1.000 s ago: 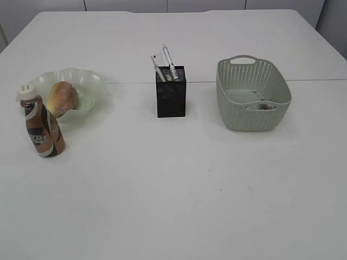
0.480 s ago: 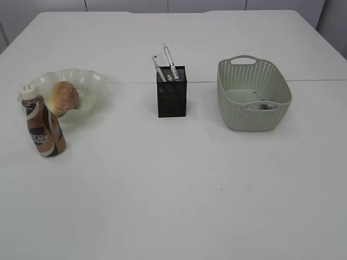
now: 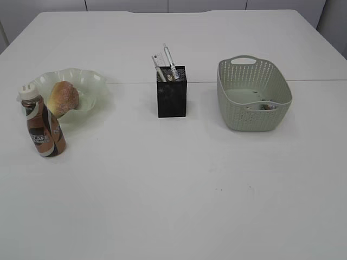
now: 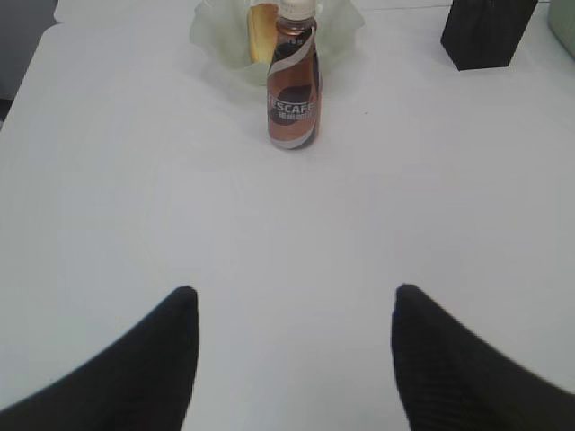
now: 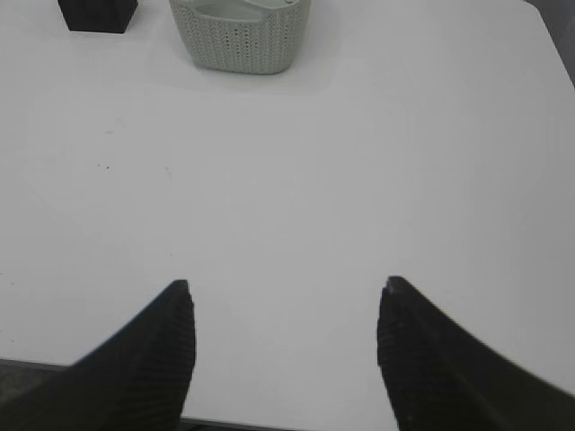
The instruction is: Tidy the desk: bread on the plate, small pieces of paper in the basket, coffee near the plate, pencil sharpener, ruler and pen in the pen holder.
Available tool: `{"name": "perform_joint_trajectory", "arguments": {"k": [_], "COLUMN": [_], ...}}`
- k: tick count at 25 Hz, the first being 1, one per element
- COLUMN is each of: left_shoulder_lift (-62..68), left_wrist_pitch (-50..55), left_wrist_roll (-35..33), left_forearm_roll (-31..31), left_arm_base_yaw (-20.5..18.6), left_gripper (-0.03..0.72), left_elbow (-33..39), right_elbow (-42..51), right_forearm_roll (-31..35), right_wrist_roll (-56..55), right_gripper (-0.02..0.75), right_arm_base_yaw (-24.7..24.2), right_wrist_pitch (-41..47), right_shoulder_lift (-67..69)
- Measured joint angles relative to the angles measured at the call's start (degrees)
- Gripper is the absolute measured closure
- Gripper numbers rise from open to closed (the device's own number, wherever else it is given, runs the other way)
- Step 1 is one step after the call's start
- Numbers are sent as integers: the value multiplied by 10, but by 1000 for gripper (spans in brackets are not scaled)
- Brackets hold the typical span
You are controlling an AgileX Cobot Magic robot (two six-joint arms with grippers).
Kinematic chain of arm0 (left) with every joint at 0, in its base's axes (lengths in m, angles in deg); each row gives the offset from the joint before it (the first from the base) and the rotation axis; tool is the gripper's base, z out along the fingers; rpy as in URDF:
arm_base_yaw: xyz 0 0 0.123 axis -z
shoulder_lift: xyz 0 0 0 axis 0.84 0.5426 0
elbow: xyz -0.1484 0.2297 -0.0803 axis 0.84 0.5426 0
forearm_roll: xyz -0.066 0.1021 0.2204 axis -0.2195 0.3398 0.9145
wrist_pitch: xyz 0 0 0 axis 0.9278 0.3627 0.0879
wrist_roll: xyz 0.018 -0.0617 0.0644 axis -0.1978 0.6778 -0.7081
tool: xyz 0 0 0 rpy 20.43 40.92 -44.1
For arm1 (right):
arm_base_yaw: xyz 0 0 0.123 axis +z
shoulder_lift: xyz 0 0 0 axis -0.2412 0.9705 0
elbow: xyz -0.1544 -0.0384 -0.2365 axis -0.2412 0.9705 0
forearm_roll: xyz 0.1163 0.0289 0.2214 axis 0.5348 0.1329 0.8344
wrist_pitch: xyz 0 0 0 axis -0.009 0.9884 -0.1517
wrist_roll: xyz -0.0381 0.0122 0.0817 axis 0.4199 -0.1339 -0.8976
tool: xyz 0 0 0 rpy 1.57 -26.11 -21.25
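Observation:
The bread lies on the pale green plate at the left of the desk. The coffee stands upright just in front of the plate, seen as coffee in the left wrist view. The black pen holder holds a pen and a clear ruler; the pencil sharpener is hidden. The basket holds small pieces of paper. My left gripper is open over bare desk, well short of the coffee. My right gripper is open near the desk's front edge. Neither arm shows in the exterior view.
The desk's near edge runs under my right gripper. A seam crosses the tabletop behind the basket. The pen holder and basket sit at the top of the right wrist view.
The things on the desk appear shifted very slightly in the exterior view; none of them has been handled. No gripper enters that view.

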Motion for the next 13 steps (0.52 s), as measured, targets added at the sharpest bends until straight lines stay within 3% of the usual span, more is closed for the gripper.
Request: {"name": "perform_joint_trajectory", "arguments": {"k": [13], "left_shoulder_lift": [0], "left_wrist_pitch": [0], "left_wrist_roll": [0], "left_forearm_roll": [1], "left_arm_base_yaw": [-1], "left_gripper": [197], "left_elbow": [0], "right_elbow": [0], "right_forearm_roll": [0], "right_wrist_roll": [0], "right_gripper": [267], "right_arm_base_yaw": [0], "right_wrist_pitch": [0], "right_shoulder_lift": [0]}}
